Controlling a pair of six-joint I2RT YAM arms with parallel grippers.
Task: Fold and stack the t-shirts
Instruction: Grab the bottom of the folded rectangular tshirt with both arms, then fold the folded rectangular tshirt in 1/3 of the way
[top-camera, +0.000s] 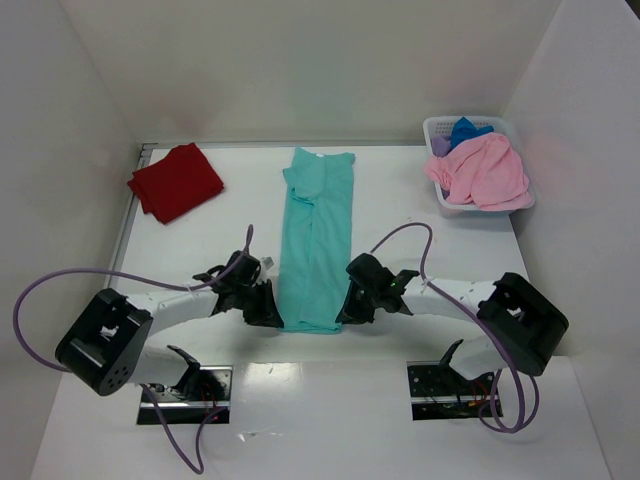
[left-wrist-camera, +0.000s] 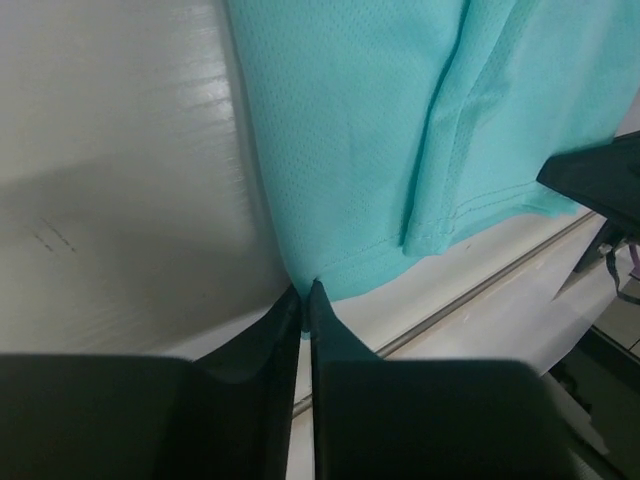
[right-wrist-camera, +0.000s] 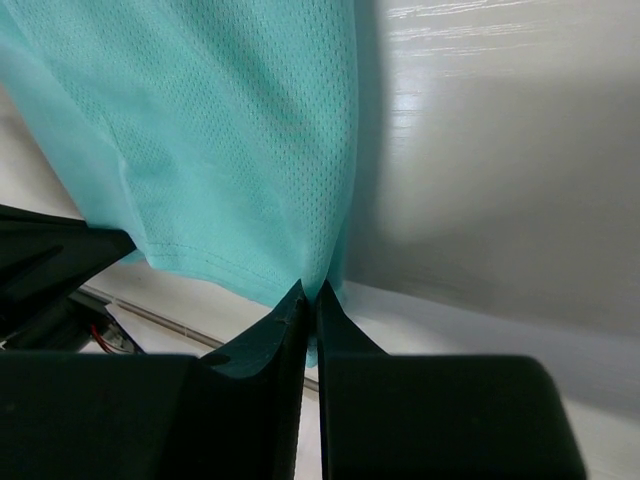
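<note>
Pinching teal t-shirt (top-camera: 318, 240) hem corners, left gripper (left-wrist-camera: 305, 290), right gripper (right-wrist-camera: 310, 290), grip indistinct overhead

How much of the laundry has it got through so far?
One looks done: the dark red shirt lies folded at the far left. In hand: the teal shirt, folded into a long strip, its near corners pinched by the left gripper and right gripper. Left: the pink shirt, blue shirt and purple shirt heaped in the basket; nothing stacked yet.
</note>
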